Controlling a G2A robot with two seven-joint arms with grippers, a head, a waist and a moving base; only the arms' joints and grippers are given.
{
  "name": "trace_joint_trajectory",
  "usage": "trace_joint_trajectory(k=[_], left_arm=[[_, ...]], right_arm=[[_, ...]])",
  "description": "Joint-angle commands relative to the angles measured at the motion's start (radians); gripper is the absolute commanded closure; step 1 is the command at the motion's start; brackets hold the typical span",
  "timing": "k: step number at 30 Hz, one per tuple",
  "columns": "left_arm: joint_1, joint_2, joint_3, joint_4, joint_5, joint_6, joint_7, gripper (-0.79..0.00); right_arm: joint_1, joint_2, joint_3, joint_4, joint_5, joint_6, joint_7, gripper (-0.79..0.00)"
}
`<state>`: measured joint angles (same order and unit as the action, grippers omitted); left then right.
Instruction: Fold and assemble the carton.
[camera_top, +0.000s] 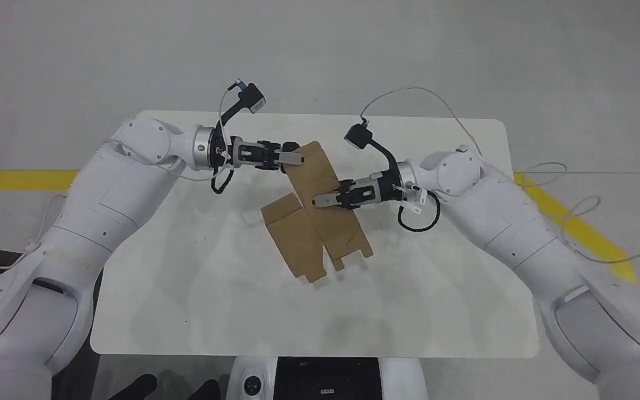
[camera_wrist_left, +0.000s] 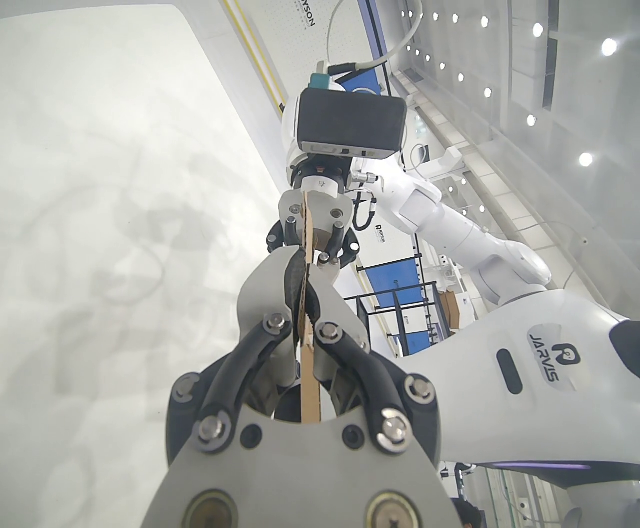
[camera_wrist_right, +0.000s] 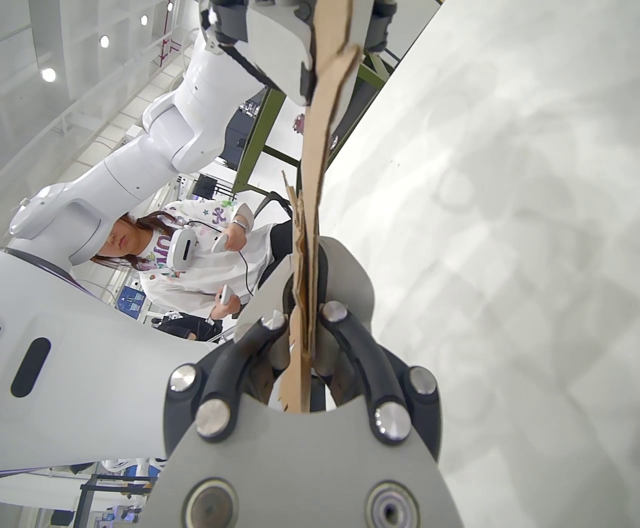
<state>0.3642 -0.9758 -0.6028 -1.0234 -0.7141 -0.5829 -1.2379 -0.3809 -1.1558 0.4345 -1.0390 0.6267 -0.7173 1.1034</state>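
Note:
A flat brown carton (camera_top: 315, 215) is held above the middle of the white table (camera_top: 200, 300), its flaps spread toward the front. My left gripper (camera_top: 292, 156) is shut on the carton's far edge; in the left wrist view the cardboard (camera_wrist_left: 306, 320) runs edge-on between its fingers (camera_wrist_left: 265, 295). My right gripper (camera_top: 325, 200) is shut on the carton's right side near its middle. The right wrist view shows the sheet (camera_wrist_right: 312, 210) edge-on between the pads, with the left gripper (camera_wrist_right: 305, 60) clamped on its far end.
The table's white surface (camera_top: 430, 290) lies bare around the carton, with free room at the front and both sides. Grey floor with a yellow line (camera_top: 30, 180) surrounds the table. A cable (camera_top: 440, 105) loops over the far right corner.

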Motion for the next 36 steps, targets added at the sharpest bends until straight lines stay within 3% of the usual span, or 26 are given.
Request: trace_joint_trajectory(k=[1, 2, 3, 13, 22, 36], left_arm=[[0.000, 0.002, 0.002, 0.001, 0.008, -0.006, 0.006, -0.043], [0.000, 0.002, 0.003, 0.001, 0.011, -0.010, 0.010, -0.554], [-0.001, 0.003, 0.004, 0.002, 0.013, -0.013, 0.013, -0.785], [-0.012, 0.014, -0.031, 0.056, -0.012, -0.070, 0.070, -0.785], [0.039, 0.033, -0.067, 0.094, -0.006, -0.119, 0.120, -0.785], [0.132, 0.016, -0.076, 0.044, -0.013, -0.127, 0.128, -0.785]], right_arm=[[0.005, 0.002, -0.015, -0.001, 0.011, -0.009, -0.009, 0.000], [0.008, 0.002, -0.024, -0.001, 0.017, -0.014, -0.014, 0.000], [0.010, 0.003, -0.032, 0.000, 0.025, -0.021, -0.021, 0.000], [0.028, 0.008, -0.076, 0.048, 0.135, -0.045, -0.045, 0.000], [0.005, -0.001, -0.012, 0.162, 0.286, -0.015, -0.015, 0.000], [-0.017, -0.041, 0.070, 0.285, 0.300, -0.005, -0.005, 0.000]])
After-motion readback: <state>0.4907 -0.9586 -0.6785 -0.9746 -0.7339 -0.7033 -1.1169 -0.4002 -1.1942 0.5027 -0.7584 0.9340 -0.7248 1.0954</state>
